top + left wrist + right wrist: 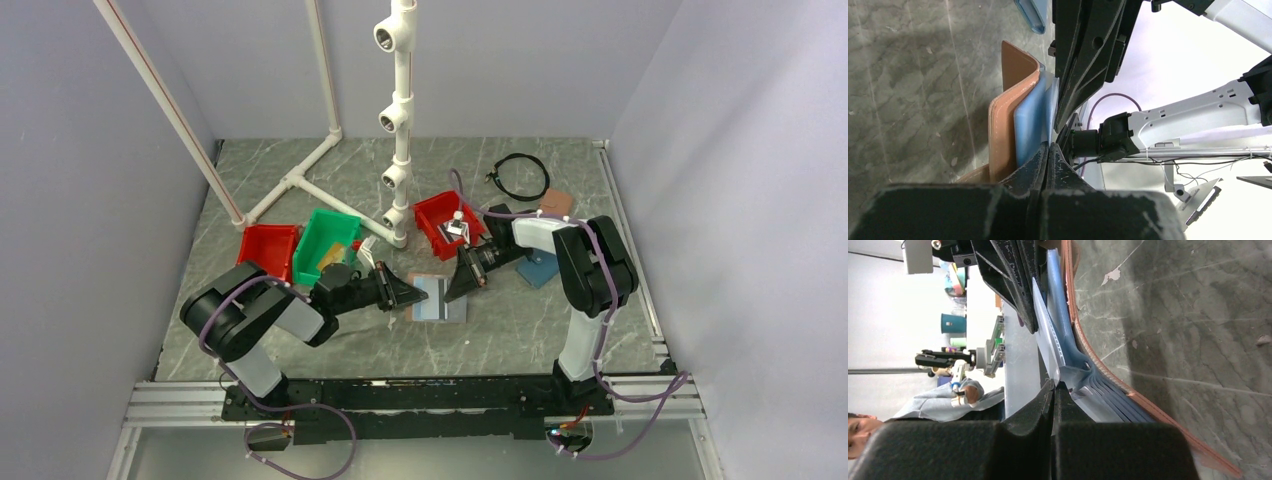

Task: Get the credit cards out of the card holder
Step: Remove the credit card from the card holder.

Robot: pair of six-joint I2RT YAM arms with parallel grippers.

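Black left fingers (1034, 162) are pressed tight together at the light blue lining of the card holder (1004, 125); whether they pinch any of it I cannot tell. The right fingers (1040, 402), equally closed, nip a thin pale leaf of that lining. The holder is held open above the grey marbled surface (520, 335) between the 2 arms.

Marbled table (520, 340) below the open card holder (440, 300) bears green bin (325, 240), black cable (522, 177)
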